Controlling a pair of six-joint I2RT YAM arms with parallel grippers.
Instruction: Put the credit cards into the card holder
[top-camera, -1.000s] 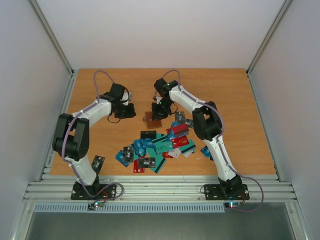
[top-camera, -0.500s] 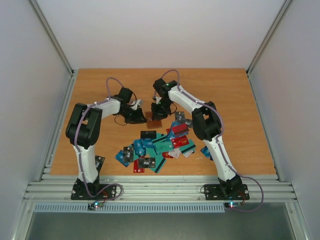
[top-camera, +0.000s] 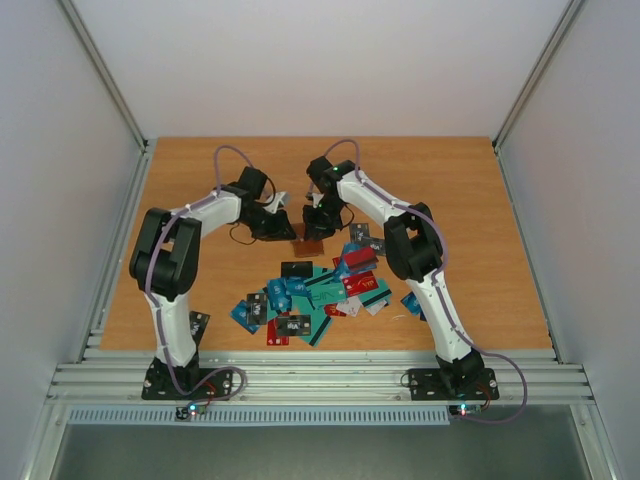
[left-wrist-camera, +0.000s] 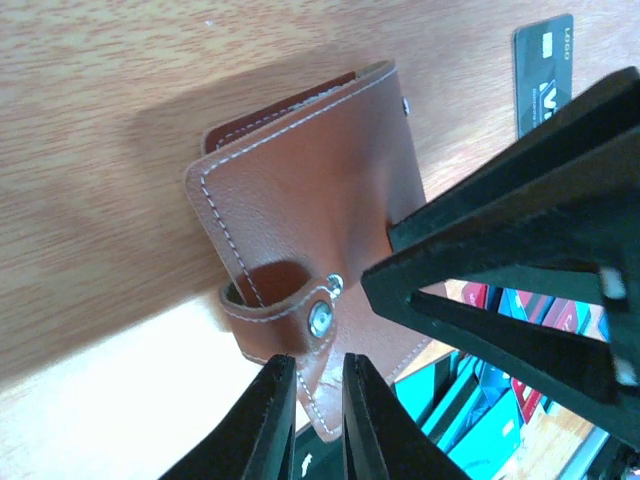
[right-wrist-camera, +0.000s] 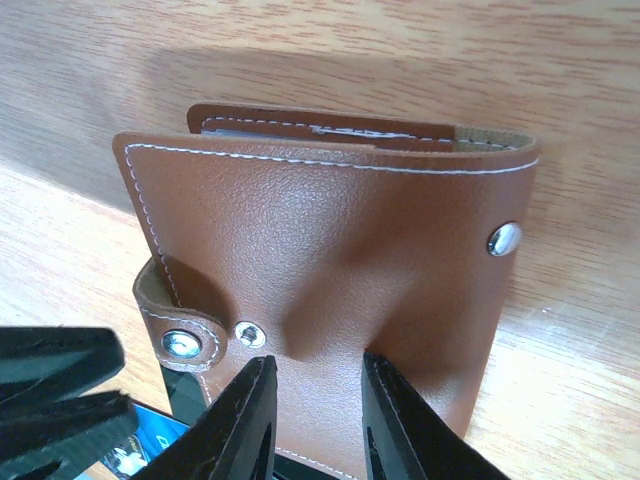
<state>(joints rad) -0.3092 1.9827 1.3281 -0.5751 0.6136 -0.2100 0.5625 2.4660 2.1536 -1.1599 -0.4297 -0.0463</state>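
The brown card holder (top-camera: 309, 245) sits at the far edge of the credit card pile (top-camera: 312, 290). My right gripper (top-camera: 318, 226) is part open over the holder (right-wrist-camera: 330, 230), and the leather dents between its fingers (right-wrist-camera: 252, 410). The strap's snap (right-wrist-camera: 181, 343) is undone. My left gripper (top-camera: 284, 228) is right beside the holder on its left. In the left wrist view the left gripper (left-wrist-camera: 308, 362) has its jaws a narrow gap apart, with the lower corner of the holder (left-wrist-camera: 310, 190) showing in the gap. No card is in either gripper.
Blue, teal, red and black cards lie heaped in front of the holder. One dark card (top-camera: 197, 324) lies alone near the left arm's base. A black card (left-wrist-camera: 545, 60) lies just to the right of the holder. The two grippers are nearly touching over the holder.
My left arm has swung right from the left part of the table and its gripper now sits against the card holder. The right gripper and the holder have stayed put.
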